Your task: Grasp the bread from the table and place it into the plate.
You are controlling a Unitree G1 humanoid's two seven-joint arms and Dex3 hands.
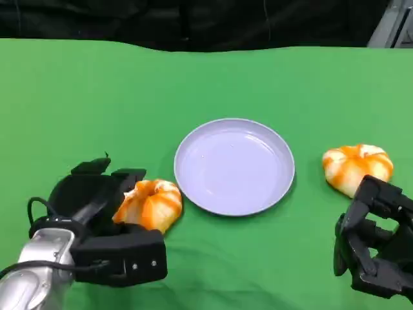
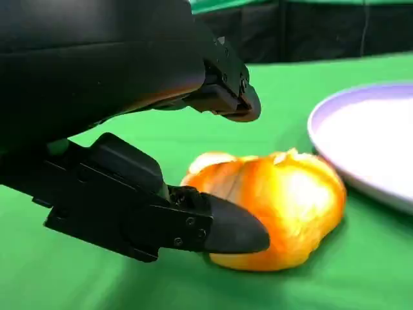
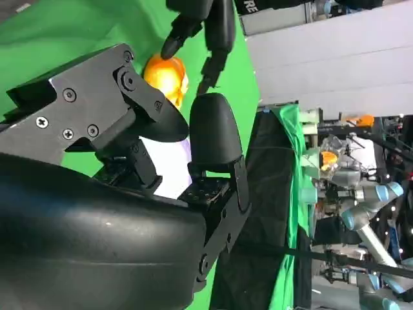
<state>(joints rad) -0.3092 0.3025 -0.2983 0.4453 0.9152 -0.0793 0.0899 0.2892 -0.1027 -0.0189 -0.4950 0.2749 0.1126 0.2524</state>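
An orange-and-white bread roll [image 1: 150, 204] lies on the green table just left of the pale lilac plate [image 1: 234, 166]. My left hand [image 1: 97, 219] is open at its left, fingers above it and thumb on the near side. In the left wrist view the roll [image 2: 277, 206] sits on the cloth. The thumb tip [image 2: 226, 232] is at its front and the upper fingers [image 2: 226, 97] stay above it, apart. A second roll [image 1: 357, 166] lies right of the plate. My right hand [image 1: 374, 242] hovers just in front of it, holding nothing.
The plate rim [image 2: 335, 148] is close beside the left roll. The green cloth ends at a dark backdrop [image 1: 193, 19] at the far side. In the right wrist view, beyond my right hand [image 3: 129, 194], there are lab stands and other robot arms [image 3: 348, 194].
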